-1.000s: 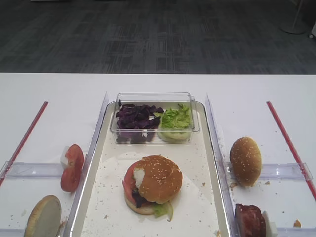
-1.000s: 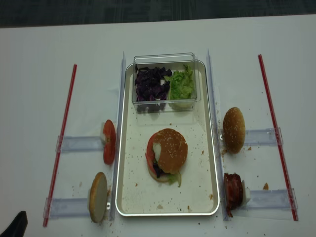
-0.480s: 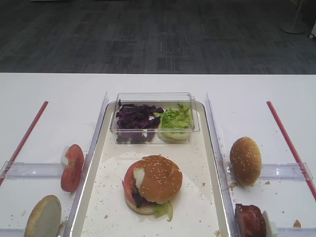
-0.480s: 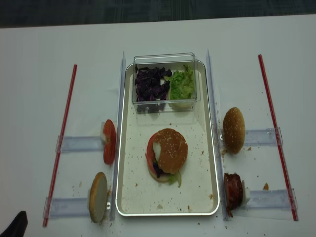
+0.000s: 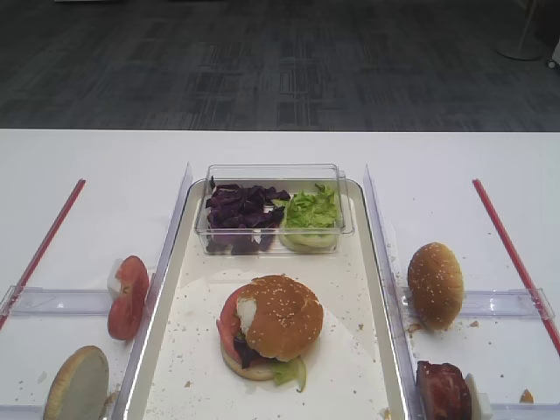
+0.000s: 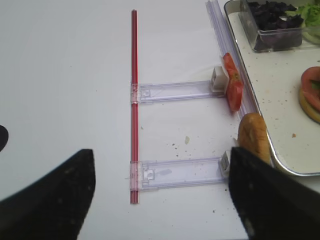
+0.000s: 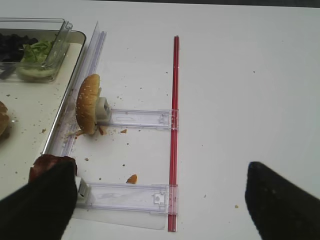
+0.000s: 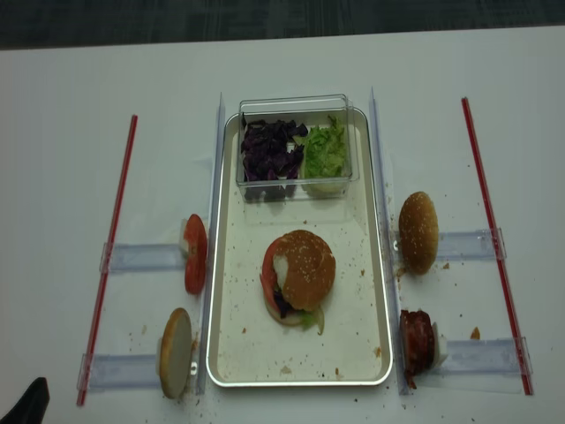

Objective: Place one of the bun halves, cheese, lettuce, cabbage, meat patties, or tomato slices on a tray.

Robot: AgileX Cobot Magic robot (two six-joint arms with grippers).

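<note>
Left to right. Left hand [image 6: 160, 200]: both dark fingers at the bottom of its wrist view, spread wide, nothing between them, above bare worktop [image 5: 96, 166]. Next a red strip [image 8: 109, 247], then two clear holders: a tomato slice [image 5: 128, 297] stood on edge, and nearer the camera the flat pale bun disc [image 5: 77, 383], both just outside the tray [image 5: 166, 289].

On the tray: clear two-part box [image 5: 273, 173] at the far end with cabbage [image 5: 241, 210] in the left part, lettuce [image 5: 311, 210] in the right. Mid-tray, a stacked burger: the patched sesame bun top [image 5: 280, 317] sits on top, with a tomato slice, purple and green bits and a pale base showing under it.

Right of the tray: plain sesame bun [image 5: 435, 284] on edge in a holder, dark meat patty [image 5: 444, 391] nearer. Right hand [image 7: 160, 200]: fingers far apart, empty, over the worktop by the right-hand red strip.

Judgement: stack looks finished, both hands clear; placing step looks done. If another item goes on, next move calls for reaching to a holder and pinching an on-edge piece by its faces.

No brands, labels or readable writing.
</note>
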